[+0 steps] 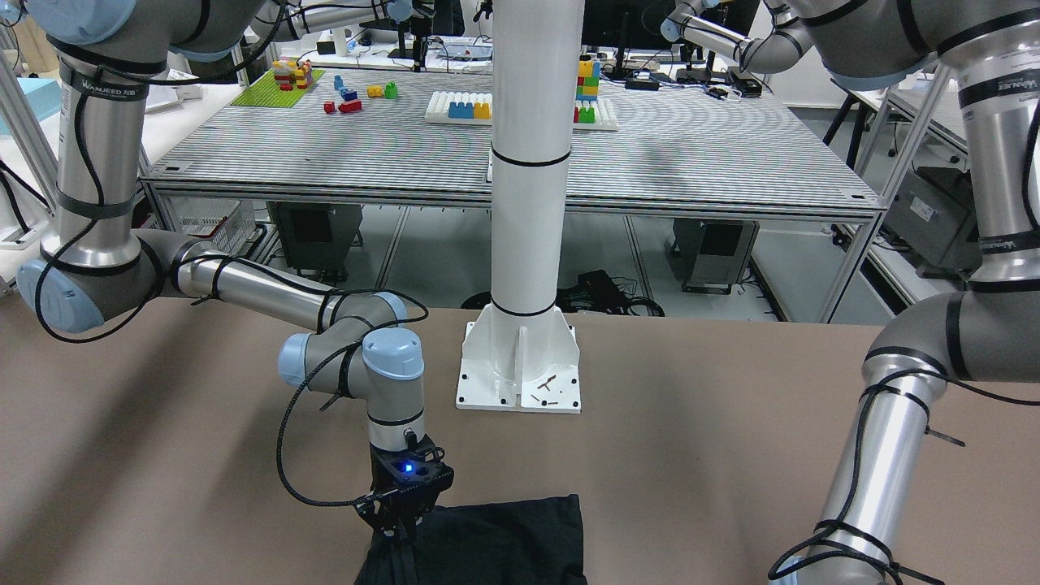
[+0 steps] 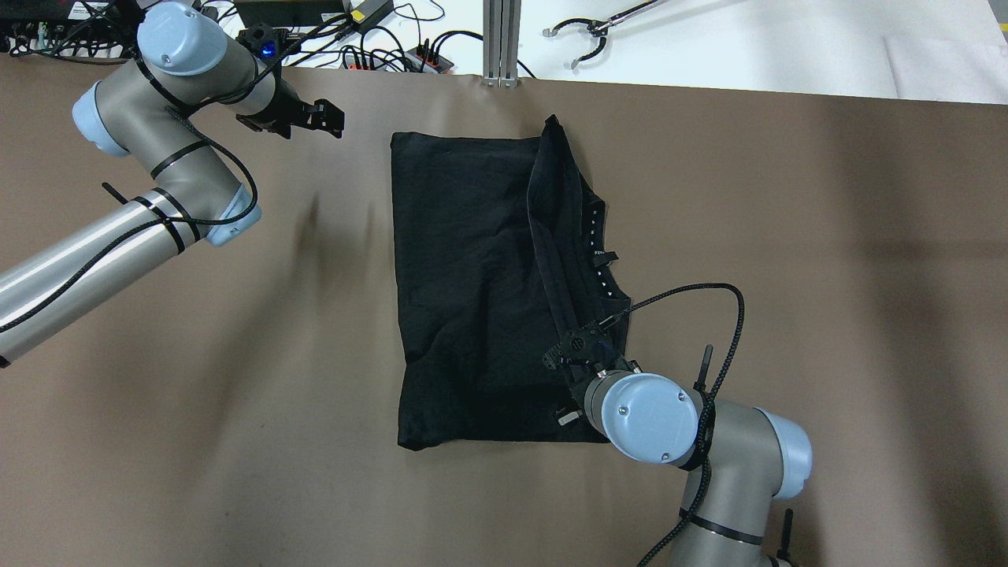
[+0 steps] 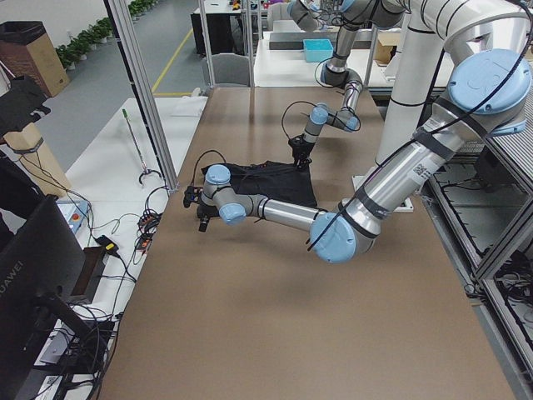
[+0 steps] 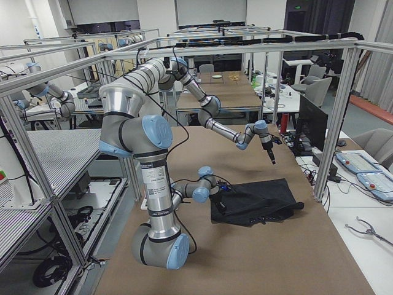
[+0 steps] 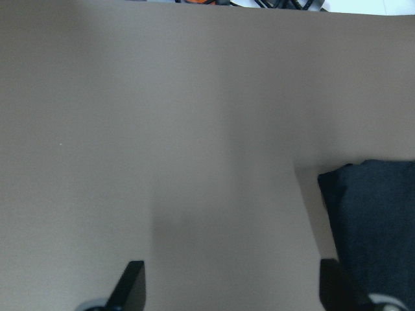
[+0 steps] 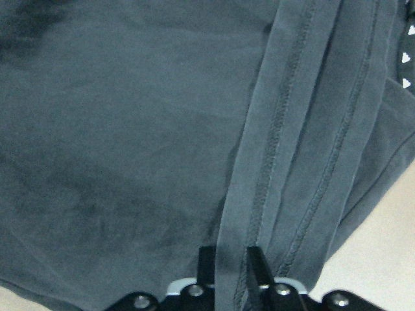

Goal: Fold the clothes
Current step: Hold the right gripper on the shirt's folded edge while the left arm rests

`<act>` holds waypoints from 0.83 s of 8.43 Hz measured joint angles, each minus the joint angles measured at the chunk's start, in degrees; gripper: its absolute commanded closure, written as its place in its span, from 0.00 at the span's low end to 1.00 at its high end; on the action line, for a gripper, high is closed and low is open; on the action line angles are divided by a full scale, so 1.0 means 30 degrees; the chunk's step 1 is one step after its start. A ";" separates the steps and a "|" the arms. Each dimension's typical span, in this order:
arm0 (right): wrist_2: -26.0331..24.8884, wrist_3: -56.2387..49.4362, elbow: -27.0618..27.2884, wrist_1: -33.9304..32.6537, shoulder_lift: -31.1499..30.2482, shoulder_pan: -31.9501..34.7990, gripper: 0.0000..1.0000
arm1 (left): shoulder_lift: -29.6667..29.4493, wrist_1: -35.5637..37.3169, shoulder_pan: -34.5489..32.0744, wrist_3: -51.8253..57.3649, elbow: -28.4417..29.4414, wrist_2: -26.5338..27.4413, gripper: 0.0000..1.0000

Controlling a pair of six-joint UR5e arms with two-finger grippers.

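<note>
Even overhead light, soft shadows across the table (image 2: 236, 441), wrist views dim and slightly soft.

a brown table top (image 2: 236, 315) spreads wide, with a white pillar (image 1: 532, 162) bolted to it on a base plate (image 1: 487, 390). behind the pillar stands a ribbed grey bench (image 1: 691, 154) with coloured blocks (image 1: 349, 97) on its far side. aluminium frame posts (image 4: 336, 123) stand at the table's edges. a dark monitor (image 3: 33, 275) stands near, and a cardboard box (image 3: 37, 62) and potted plants (image 3: 92, 33) line the far grey floor (image 3: 100, 108).
</note>
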 measured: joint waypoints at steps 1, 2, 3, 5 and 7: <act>-0.0025 -0.0003 0.0077 0.0009 -0.0025 -0.0003 0.93 | 0.0042 -0.0009 0.0005 0.0007 0.0000 0.0000 0.06; -0.0050 0.0007 0.0165 0.0015 -0.0113 -0.0007 0.84 | 0.0063 -0.0013 0.0008 0.0012 0.0000 0.0000 0.06; -0.0064 0.0016 0.0222 0.0027 -0.0194 -0.0019 0.71 | 0.0085 -0.0015 0.0011 0.0013 0.0000 0.0000 0.06; -0.0065 0.0035 0.0254 0.0030 -0.0229 -0.0066 0.77 | 0.0102 -0.0016 0.0013 0.0015 0.0000 0.0000 0.06; -0.0072 0.0050 0.0230 0.0020 -0.0253 -0.0199 0.84 | 0.0105 -0.0017 0.0016 0.0015 0.0000 0.0000 0.06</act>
